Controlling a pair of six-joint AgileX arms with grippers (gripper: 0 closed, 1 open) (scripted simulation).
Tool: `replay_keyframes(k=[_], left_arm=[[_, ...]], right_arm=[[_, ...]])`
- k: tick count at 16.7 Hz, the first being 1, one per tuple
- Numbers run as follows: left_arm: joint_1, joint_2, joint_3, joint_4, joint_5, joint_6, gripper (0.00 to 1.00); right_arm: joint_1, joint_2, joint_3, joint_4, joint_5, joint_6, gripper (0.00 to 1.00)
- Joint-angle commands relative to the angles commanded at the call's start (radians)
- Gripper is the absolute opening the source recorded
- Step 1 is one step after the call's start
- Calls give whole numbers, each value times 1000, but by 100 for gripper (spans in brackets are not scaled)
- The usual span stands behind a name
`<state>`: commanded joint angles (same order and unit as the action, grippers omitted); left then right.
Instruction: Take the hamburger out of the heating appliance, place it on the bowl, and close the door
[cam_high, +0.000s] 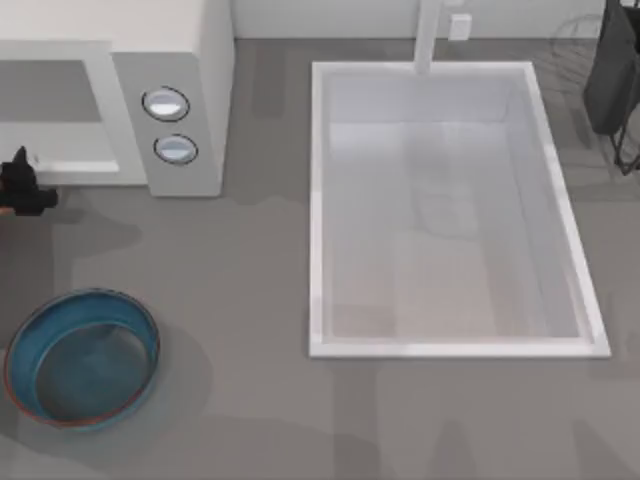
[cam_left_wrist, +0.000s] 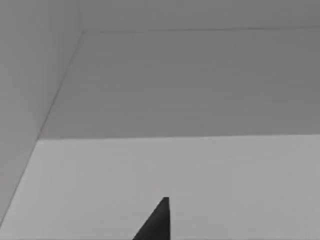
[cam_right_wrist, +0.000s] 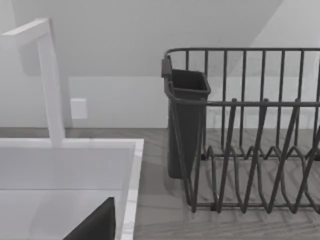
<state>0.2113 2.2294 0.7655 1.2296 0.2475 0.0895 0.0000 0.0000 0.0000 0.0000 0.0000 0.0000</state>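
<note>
Your left gripper (cam_high: 22, 185) sits at the far left edge of the table, right in front of the microwave (cam_high: 170, 100), low at its front face; I judge it is there to reach into the cavity or to work the door. How far its fingers are apart I cannot tell, nor whether they hold anything: the left wrist view gives plain white walls meeting at a corner, probably the inside of the microwave, and one dark tip. The hamburger I cannot find, so I cannot tell you where it is. The bowl (cam_high: 82, 357) waits empty near the table's front left, close to the microwave, so the carry will be short. Your right arm (cam_high: 612, 70) is parked at the far right by the dish rack (cam_right_wrist: 250, 130), beyond the sink (cam_high: 320, 200). No brand, label or writing can be read; the two knobs (cam_high: 166, 104) carry no marks.
</note>
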Motion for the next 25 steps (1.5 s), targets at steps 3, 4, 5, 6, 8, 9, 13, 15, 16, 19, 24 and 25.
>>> replay_keyframes(k=[3,4,5,6,8,9,13,15,16,19,24,25], left_arm=[[0,-111,3,-115,-2,0,0],[0,-156,5,-164,-3,1,0],[0,-201,7,-214,-3,1,0],[0,-245,9,-261,-3,1,0],[1,-317,14,-336,-4,2,0],[1,-339,15,-359,-4,2,0],[1,-353,16,-372,-4,2,0],[0,-350,14,-370,-5,3,0],[-3,-350,19,-379,-8,-6,0],[-36,-348,67,-465,-43,-94,0],[-158,-332,228,-799,-171,-453,0],[-190,-326,267,-888,-205,-552,0]], right_arm=[[0,0,0,0,0,0,100],[0,0,0,0,0,0,100],[0,0,0,0,0,0,100],[0,0,0,0,0,0,100],[0,0,0,0,0,0,100],[0,0,0,0,0,0,100],[0,0,0,0,0,0,100],[0,0,0,0,0,0,100],[0,0,0,0,0,0,100],[0,0,0,0,0,0,100],[0,0,0,0,0,0,100],[0,0,0,0,0,0,100]])
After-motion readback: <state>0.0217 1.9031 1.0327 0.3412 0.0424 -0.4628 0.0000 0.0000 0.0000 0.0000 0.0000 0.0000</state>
